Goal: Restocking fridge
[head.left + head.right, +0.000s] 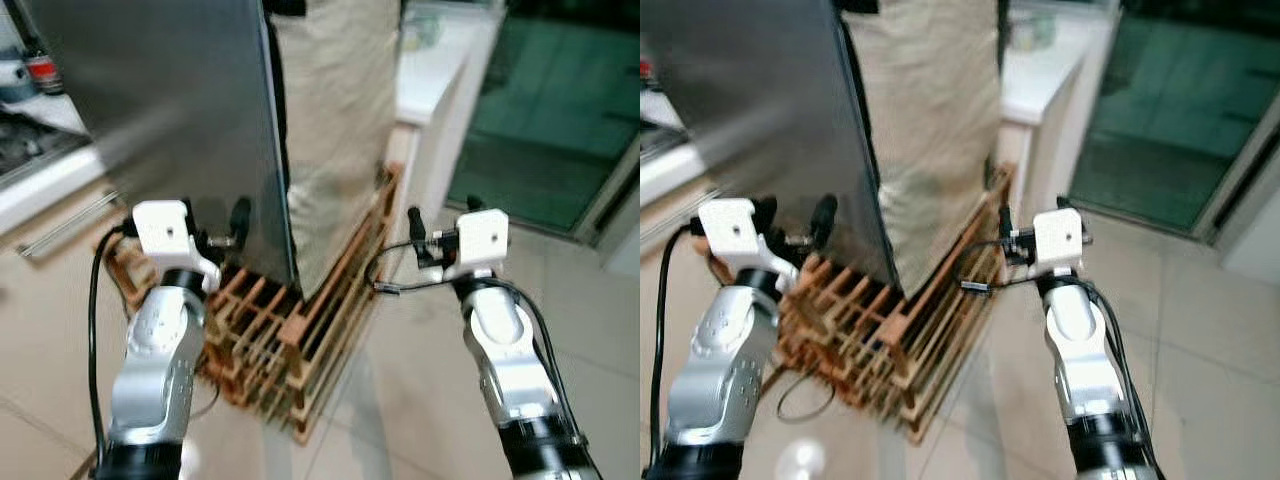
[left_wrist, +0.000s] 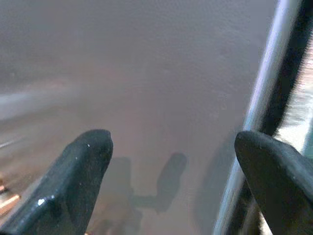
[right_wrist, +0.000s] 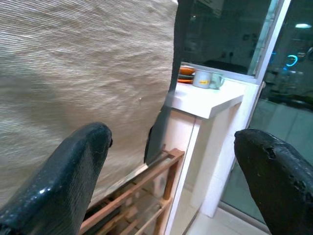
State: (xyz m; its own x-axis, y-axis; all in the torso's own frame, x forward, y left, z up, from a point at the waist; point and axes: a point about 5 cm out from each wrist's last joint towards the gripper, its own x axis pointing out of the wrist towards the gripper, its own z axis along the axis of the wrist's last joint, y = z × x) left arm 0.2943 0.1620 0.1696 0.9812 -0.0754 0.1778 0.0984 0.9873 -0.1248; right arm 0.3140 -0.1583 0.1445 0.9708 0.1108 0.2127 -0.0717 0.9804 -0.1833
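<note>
A tall fridge (image 1: 170, 110) with a brushed steel door stands straight ahead, raised on a wooden slatted pallet (image 1: 290, 350) that sits on the pale tiled floor (image 1: 420, 400). The door is shut, so nothing of what the fridge holds can be seen. Its side is draped in a beige woven cloth (image 1: 335, 120) that hangs down to the pallet. Beyond the fridge, a white table (image 3: 208, 100) carries a metal mug (image 3: 204, 78) and something orange just beside it. To the robot's right is a dark glass sliding door (image 1: 550, 110).

Both silver arms are raised forward with elbows bent. The left hand (image 1: 225, 235) is held close to the lower part of the steel door, near its right edge; its two black fingers (image 2: 80, 166) are spread wide apart, hold nothing, and cast shadows on the metal without visibly touching it. The right hand (image 1: 420, 240) hovers beside the cloth-covered side of the fridge, over the floor to the right of the pallet, aimed toward the cloth and the white table. Its fingers (image 3: 73, 176) are likewise spread wide, with nothing between them.
</note>
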